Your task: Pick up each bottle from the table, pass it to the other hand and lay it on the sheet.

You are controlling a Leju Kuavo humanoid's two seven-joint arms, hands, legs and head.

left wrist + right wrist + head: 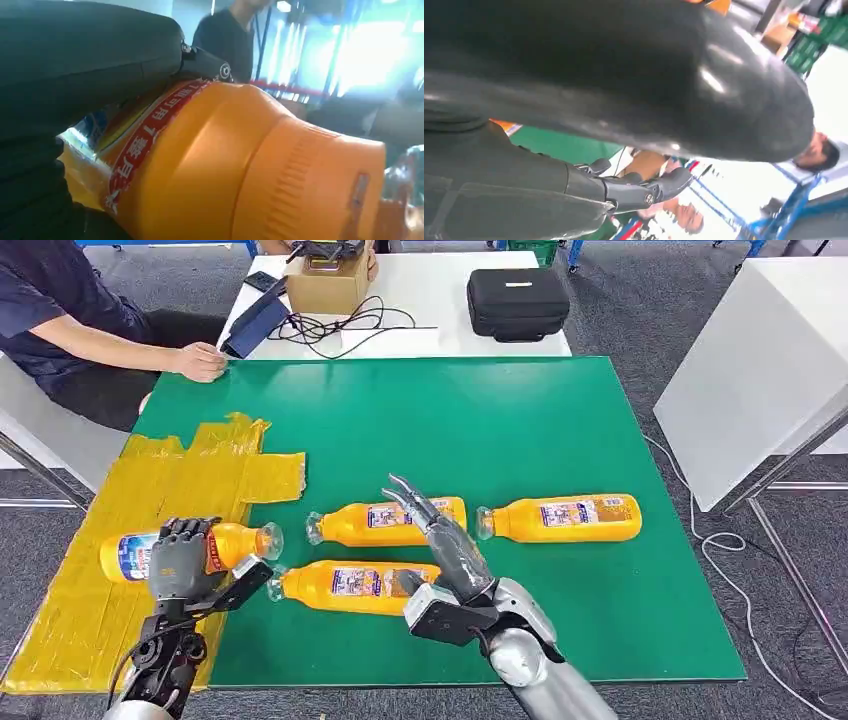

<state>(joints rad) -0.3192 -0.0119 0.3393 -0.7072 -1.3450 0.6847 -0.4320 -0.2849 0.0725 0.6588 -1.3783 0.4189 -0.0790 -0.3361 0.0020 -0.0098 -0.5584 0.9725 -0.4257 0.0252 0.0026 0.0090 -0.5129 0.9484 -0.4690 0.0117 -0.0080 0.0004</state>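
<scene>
My left hand [182, 558] grips an orange juice bottle [235, 542] lying over the yellow sheet [150, 480] at the table's left; up close the bottle [240, 170] shows its red label band under my dark fingers [75, 55]. Three more orange bottles lie on the green mat [480, 410]: one at the front [350, 586], one behind it [385, 521], one to the right [562, 518]. My right hand [440, 540] hovers over the two middle bottles with its fingers stretched out and apart, holding nothing. From the right wrist, its fingers [639, 192] reach out with nothing in them.
A person sits at the far left with a hand [200, 362] on the mat's corner. Behind the mat a white table carries a cardboard box [328, 282], cables and a black case [518, 302]. A white cabinet [760, 370] stands to the right.
</scene>
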